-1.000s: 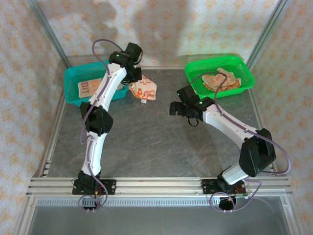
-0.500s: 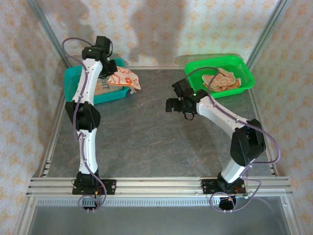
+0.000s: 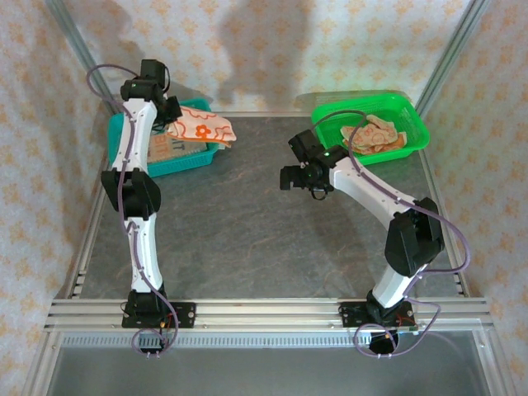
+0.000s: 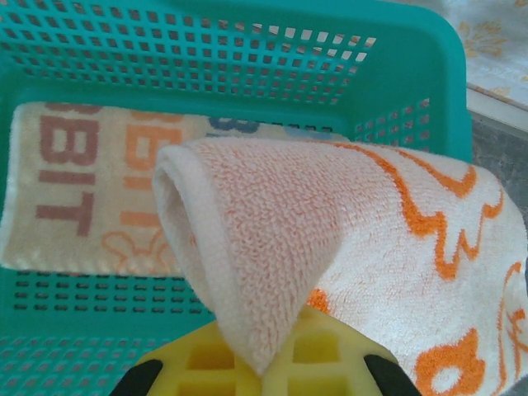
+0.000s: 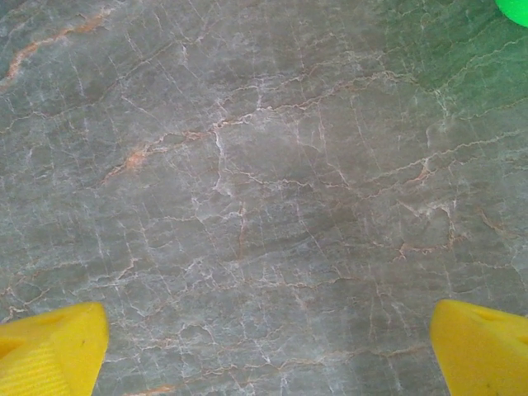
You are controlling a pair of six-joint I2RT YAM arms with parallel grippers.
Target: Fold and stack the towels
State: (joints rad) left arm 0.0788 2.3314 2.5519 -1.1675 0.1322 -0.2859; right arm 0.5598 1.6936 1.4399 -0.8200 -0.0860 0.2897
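Towel with orange flowers [image 4: 388, 247] is hanging clenched in left claw [image 4: 257, 375], draping across teal basket [image 3: 183, 162] rim. Lettered towel [image 4: 78, 190] is lying inside, below the claw. Right claw [image 5: 268, 346] is hovering released over desk [image 3: 247, 231], near green basket [image 3: 328, 132].

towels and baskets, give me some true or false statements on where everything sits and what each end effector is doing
1. The left end effector grips a flower-print towel partly over the teal basket. True.
2. The teal basket is empty. False: a lettered towel lies flat in it.
3. The right end effector is shut on a towel. False: it is open over the bare table, holding nothing.
4. The green basket holds a crumpled towel. True.
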